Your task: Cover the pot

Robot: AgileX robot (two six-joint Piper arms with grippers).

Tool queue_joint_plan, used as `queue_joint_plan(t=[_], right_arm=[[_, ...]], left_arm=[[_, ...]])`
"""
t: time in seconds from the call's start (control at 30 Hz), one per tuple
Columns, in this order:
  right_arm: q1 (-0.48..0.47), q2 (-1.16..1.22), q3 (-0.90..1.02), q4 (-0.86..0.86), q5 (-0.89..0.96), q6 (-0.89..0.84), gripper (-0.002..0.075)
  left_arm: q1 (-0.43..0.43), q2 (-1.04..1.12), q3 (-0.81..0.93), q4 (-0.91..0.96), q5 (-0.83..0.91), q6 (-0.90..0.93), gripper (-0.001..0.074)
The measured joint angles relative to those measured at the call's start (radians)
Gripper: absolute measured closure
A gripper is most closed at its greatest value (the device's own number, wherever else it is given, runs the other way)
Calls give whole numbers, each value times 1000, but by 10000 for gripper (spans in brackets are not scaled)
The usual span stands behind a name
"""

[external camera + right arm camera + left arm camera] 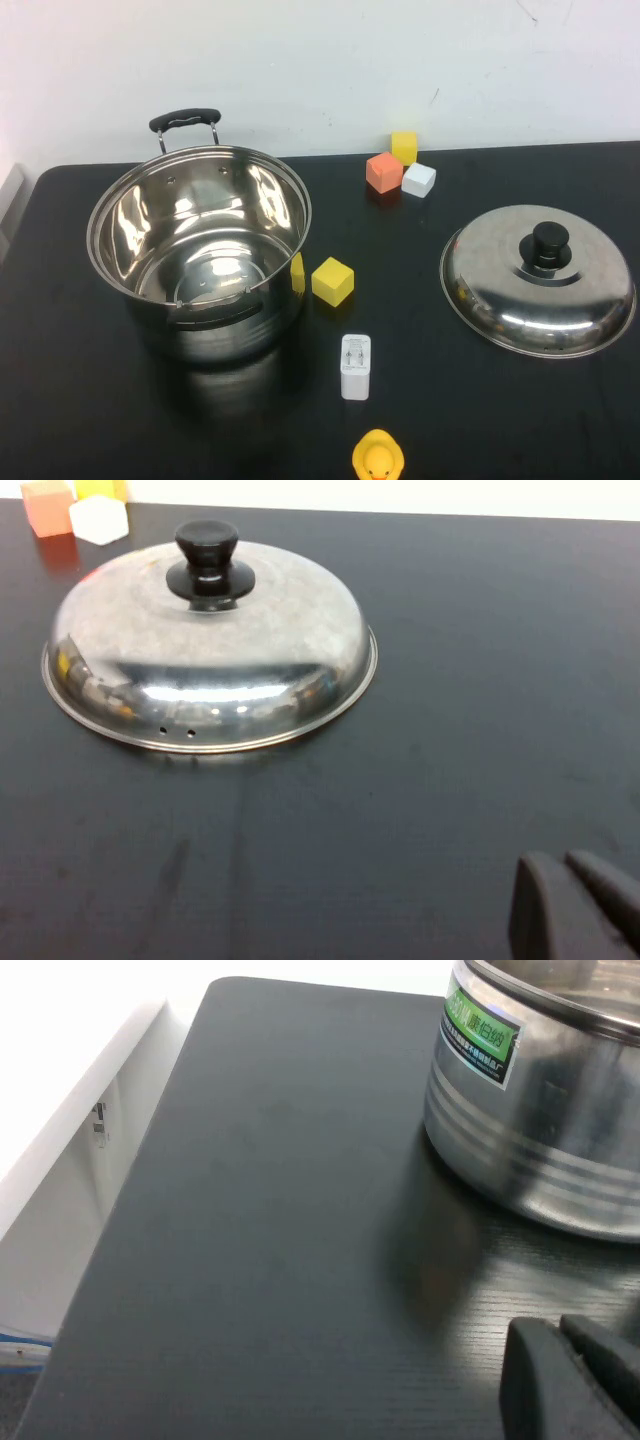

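Note:
The pot (200, 255), a large shiny steel stockpot with a black arched handle, stands open and empty on the left of the black table. Its wall with a green label shows in the left wrist view (545, 1110). The domed steel lid (538, 280) with a black knob lies on the table at the right, also in the right wrist view (210, 645). Neither arm shows in the high view. My left gripper (562, 1335) is shut and empty, near the pot's near side. My right gripper (567, 865) is shut and empty, some way short of the lid.
A yellow cube (333, 281) sits right beside the pot. A white charger (355, 366) and a yellow rubber duck (378, 458) lie near the front. Orange (384, 172), yellow (404, 147) and white (419, 179) blocks sit at the back. The table's left edge (150, 1160) is near.

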Motion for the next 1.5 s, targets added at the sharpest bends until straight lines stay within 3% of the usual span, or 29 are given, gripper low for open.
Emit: queue_joint_plan(t=[0.9, 1.03, 1.23, 1.33, 1.5], right_arm=[[0, 0, -2, 19, 0, 0, 728], [0, 0, -2, 185, 0, 24, 728], [0, 0, 7, 689, 20, 171, 728], [0, 0, 7, 746, 21, 151, 728], [0, 0, 7, 747, 8, -47, 728]], left_arm=[[0, 0, 0, 0, 0, 0, 737], [0, 0, 0, 0, 0, 0, 737], [0, 0, 0, 0, 0, 0, 737], [0, 0, 0, 0, 0, 0, 737], [0, 0, 0, 0, 0, 0, 737]])
